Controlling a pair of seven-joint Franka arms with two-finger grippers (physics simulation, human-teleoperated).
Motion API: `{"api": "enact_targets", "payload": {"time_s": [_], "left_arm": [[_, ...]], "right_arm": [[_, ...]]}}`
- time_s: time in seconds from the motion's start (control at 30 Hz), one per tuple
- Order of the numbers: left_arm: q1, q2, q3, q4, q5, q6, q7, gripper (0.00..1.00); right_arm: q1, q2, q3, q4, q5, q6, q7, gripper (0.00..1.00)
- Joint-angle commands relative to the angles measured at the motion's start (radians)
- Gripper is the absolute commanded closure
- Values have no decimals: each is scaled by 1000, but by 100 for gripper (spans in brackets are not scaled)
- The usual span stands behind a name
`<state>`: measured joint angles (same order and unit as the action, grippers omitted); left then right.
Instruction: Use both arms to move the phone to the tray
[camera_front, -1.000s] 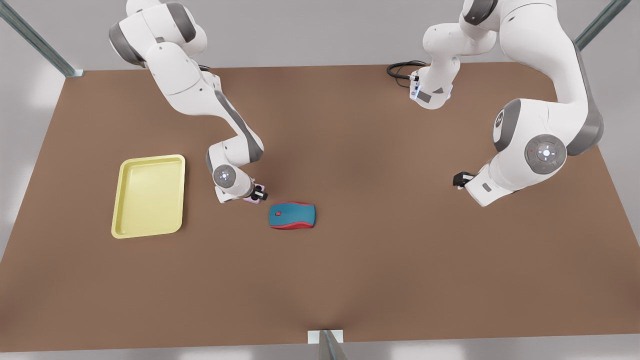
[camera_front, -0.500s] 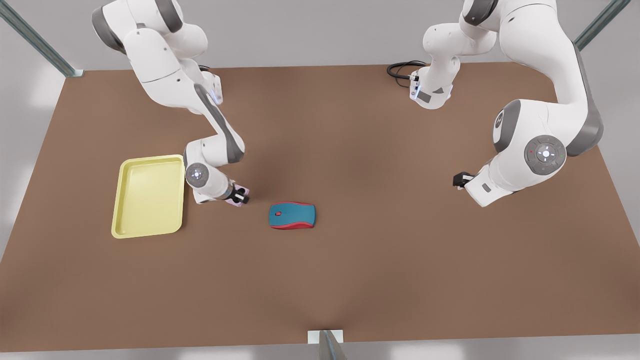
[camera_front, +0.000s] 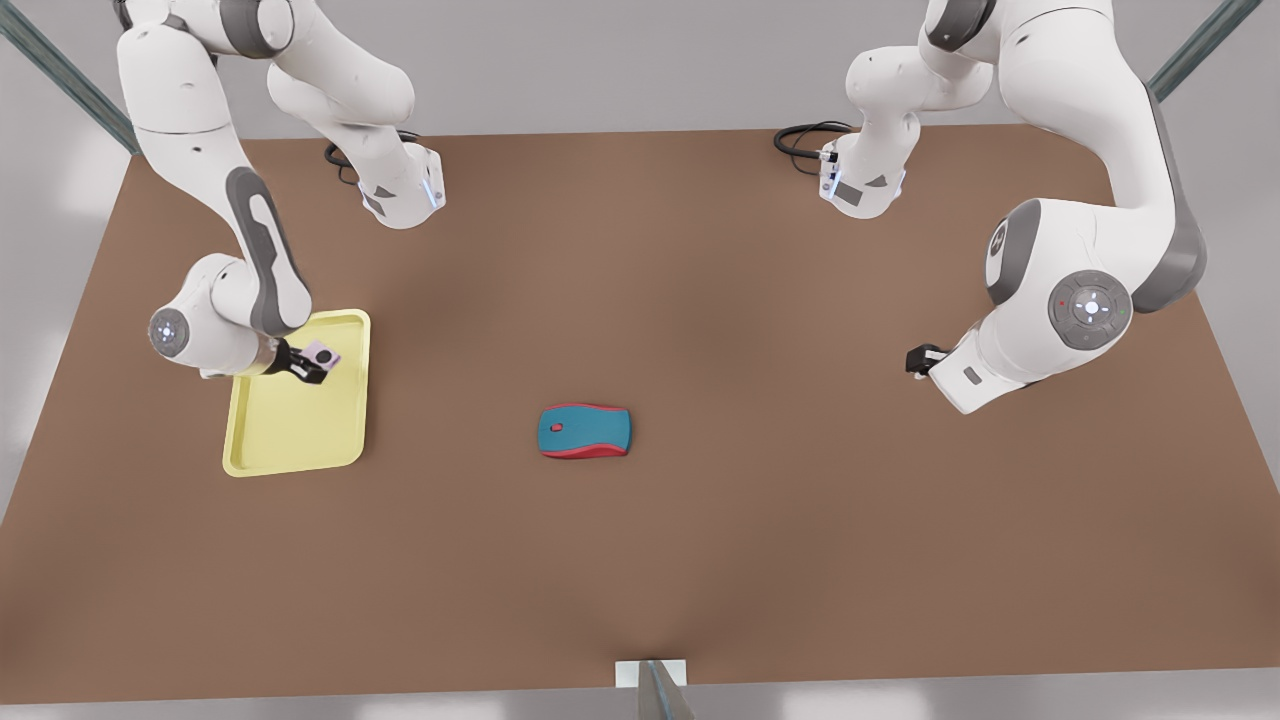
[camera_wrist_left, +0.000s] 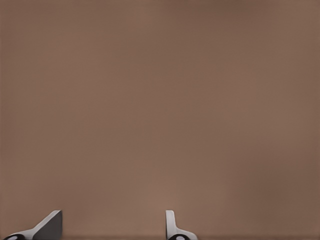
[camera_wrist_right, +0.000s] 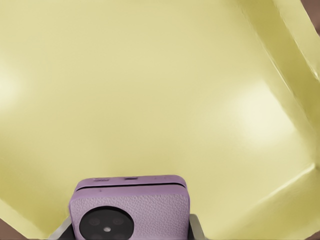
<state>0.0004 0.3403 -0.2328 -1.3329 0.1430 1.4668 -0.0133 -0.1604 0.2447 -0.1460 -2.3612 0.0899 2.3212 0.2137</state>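
Phone (camera_front: 323, 355): light purple, nearly square, round black lens cluster on its face; held above the tray's far part, toward its right rim in the front view, clear of the tray floor as far as can be judged. In the right wrist view the phone (camera_wrist_right: 131, 207) sits lens side up with the yellow floor spread beyond it.

Right gripper (camera_front: 305, 368): black, clamped on the phone at the end of the arm on the front view's left.

Tray (camera_front: 290, 440): pale yellow, shallow, raised rim, rounded corners; on the table's left side.

Mouse (camera_front: 584, 431): teal with red trim, near mid-table, well apart from the tray.

Left gripper (camera_front: 918, 360): at the front view's right, waiting above bare table; its fingers (camera_wrist_left: 47, 226) stand apart, nothing between them.

Table (camera_front: 700, 540): brown, flat.
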Motion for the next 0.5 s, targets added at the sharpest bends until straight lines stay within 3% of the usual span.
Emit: {"api": "enact_targets", "payload": {"time_s": [0.0, 0.13, 0.17, 0.3, 0.37, 0.47], "left_arm": [[1, -1, 0, 0, 1, 0, 1, 0], [1, -1, 0, 0, 1, 0, 1, 0], [0, -1, 0, 0, 3, 0, 1, 0], [0, -10, 0, 1, 0, 1, -4, 0], [0, -17, 0, 23, 1, -2, -57, 0], [1, -24, 12, 46, 1, 20, -91, 0]], "right_arm": [[-8, 18, -27, 10, -45, 3, -643, 18], [-8, 21, -27, 10, -45, 6, -642, 15], [-8, 21, -27, 16, -45, 3, -642, 0], [34, -79, -24, 62, -52, -103, -631, 0], [116, -157, -18, 249, -102, -367, -513, 0], [154, -176, 3, 592, -102, -540, -426, 0]]}}
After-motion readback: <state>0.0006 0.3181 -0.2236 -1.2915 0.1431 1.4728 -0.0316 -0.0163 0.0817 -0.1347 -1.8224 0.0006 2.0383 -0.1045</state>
